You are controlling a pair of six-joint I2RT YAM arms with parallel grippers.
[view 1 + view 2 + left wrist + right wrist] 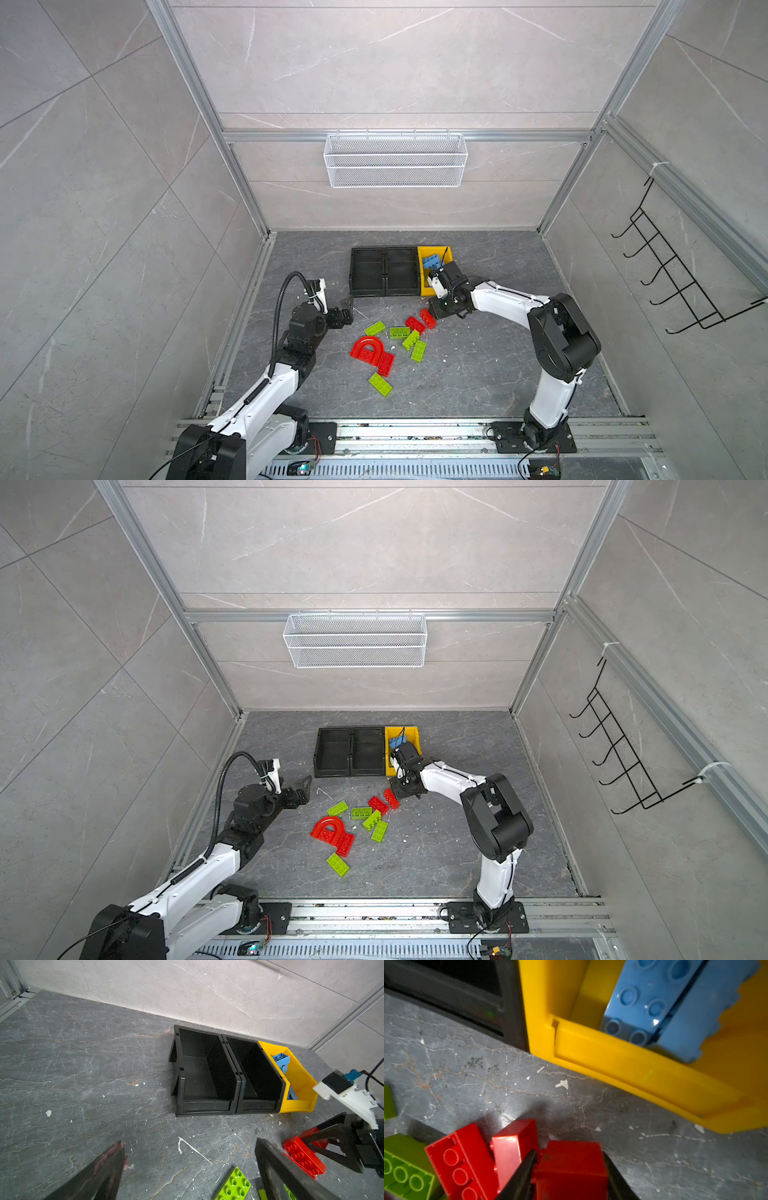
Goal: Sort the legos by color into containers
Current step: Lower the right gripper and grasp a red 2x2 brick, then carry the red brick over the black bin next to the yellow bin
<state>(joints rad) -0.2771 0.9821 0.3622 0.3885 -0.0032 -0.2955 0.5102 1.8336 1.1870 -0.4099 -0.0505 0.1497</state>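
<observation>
Before the yellow bin (425, 288), the right gripper (435, 311) is reaching down low over the dark stone tabletop (478, 374); in the right wrist view its black fingers (525, 1169) are pressing against opposite sides of a red brick (571, 1167), gripping it close to the surface, though whether the brick is resting on the table I cannot tell; it is sitting apart from the bin's lowered front lip (623, 1064), and another red brick (460, 1167) is lying just beside it, studs showing.

Blue bricks (432, 262) are lying inside the yellow bin, one leaning on another; the bin is standing at the right end of a row, touching the right black bin (402, 270), which is touching the left black bin (368, 270) in turn.

Left of the loose pile, the left gripper (348, 309) is hovering over the table near the left black bin's front corner; its fingers (108, 1167) are standing spread wide, holding nothing.

Between the two arms, four green bricks (400, 332) are lying clustered together near the red ones; a red arch (368, 347) is lying flat nearer the front with a red flat brick (385, 365) touching it, and a fifth green brick (380, 384) is lying just beyond that, nearest the front rail.
</observation>
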